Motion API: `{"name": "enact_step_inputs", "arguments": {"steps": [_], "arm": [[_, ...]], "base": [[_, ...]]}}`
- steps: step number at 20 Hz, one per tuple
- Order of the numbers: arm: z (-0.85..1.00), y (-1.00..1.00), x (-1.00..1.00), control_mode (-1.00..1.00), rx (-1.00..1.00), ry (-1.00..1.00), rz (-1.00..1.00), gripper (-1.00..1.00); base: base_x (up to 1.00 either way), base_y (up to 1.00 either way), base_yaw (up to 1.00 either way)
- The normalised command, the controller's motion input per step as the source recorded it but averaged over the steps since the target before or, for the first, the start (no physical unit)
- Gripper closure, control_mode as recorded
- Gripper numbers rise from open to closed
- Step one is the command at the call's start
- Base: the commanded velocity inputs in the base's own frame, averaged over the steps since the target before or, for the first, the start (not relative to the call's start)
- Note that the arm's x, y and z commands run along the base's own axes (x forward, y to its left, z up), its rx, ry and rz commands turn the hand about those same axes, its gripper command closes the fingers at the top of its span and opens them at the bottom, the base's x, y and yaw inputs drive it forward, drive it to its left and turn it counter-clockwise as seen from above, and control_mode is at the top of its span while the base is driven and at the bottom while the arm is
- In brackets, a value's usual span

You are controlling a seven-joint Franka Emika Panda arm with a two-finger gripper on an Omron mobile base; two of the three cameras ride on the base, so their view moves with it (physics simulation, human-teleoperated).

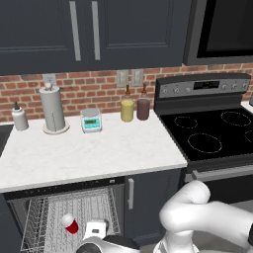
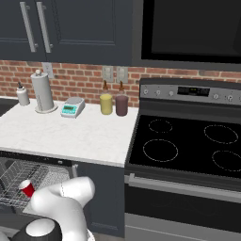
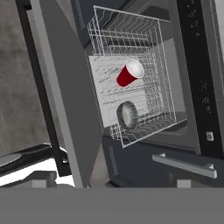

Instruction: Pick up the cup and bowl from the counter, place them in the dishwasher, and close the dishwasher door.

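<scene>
Now cup (image 3: 129,73) on side in rack (image 3: 153,52), white mouth away from bowl (image 3: 127,114); hand spread, empty.

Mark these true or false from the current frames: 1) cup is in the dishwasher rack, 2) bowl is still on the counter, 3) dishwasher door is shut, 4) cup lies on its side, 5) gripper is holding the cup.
1) True. The cup lies in the wire rack of the dishwasher.
2) False. The bowl is in the rack too, beside the cup; the counter no longer carries it.
3) False. The dishwasher door is open, and the rack is exposed.
4) True. The cup lies tipped over, its white rim facing sideways.
5) False. The cup rests in the rack, apart from the hand, and the gripper is open and holds nothing.
</scene>
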Motion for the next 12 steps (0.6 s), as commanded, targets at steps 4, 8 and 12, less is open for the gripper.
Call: {"name": "enact_step_inputs", "arguments": {"steps": [4,8,12], "arm": [[-0.75,0.0,0.0,-1.0,-0.02,-0.01,0.0,-1.0],[-0.76,0.0,0.0,-1.0,-0.01,-0.03,0.0,-1.0],[-0.9,0.06,0.0,-1.0,-0.04,-0.1,0.0,-1.0]], "base": [[0.0,0.0,0.0],[0.0,0.0,0.0],[0.0,0.0,0.0]]}}
